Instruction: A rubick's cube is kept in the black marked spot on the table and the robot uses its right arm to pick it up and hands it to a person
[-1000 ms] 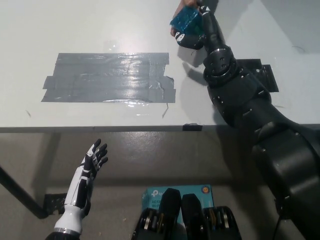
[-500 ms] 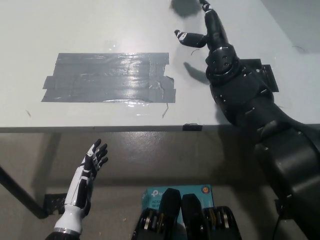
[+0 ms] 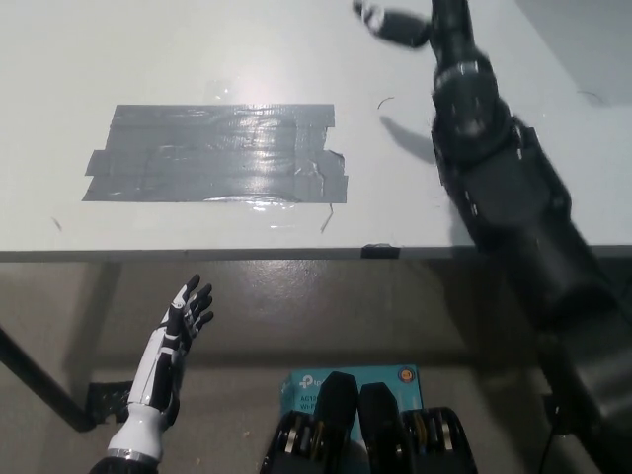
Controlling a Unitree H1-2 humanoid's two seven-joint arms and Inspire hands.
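A steep downward view onto a pale grey bench (image 3: 148,39) that fills the upper half of the frame, with a darker floor below its front edge.

At the lower left of the frame, below the bench edge, the white left robot hand (image 3: 176,331) rests in the air, palm showing, fingers spread apart and holding nothing.

Above it, left of centre on the bench, lies a wide patch of grey tape (image 3: 217,154), made of several overlapping strips with ragged ends. It is shiny and reflects the light. Nothing rests on the patch.

At the bottom centre, on the floor, a teal box (image 3: 351,376) with a small round orange mark peeks out from behind the dark shapes at the frame's edge.

At the right, the black right arm (image 3: 504,188) comes up from the lower right corner and stretches across the bench toward the top edge of the frame. Its shadow falls on the bench just left of the arm. The right robot hand (image 3: 400,22) is at the very top, right of centre, partly cut off by the frame; one finger with a pale tip points left. The visible part grips nothing, though whether the fingers are spread or curled cannot be told.

The rubick's cube does not show anywhere in this view.
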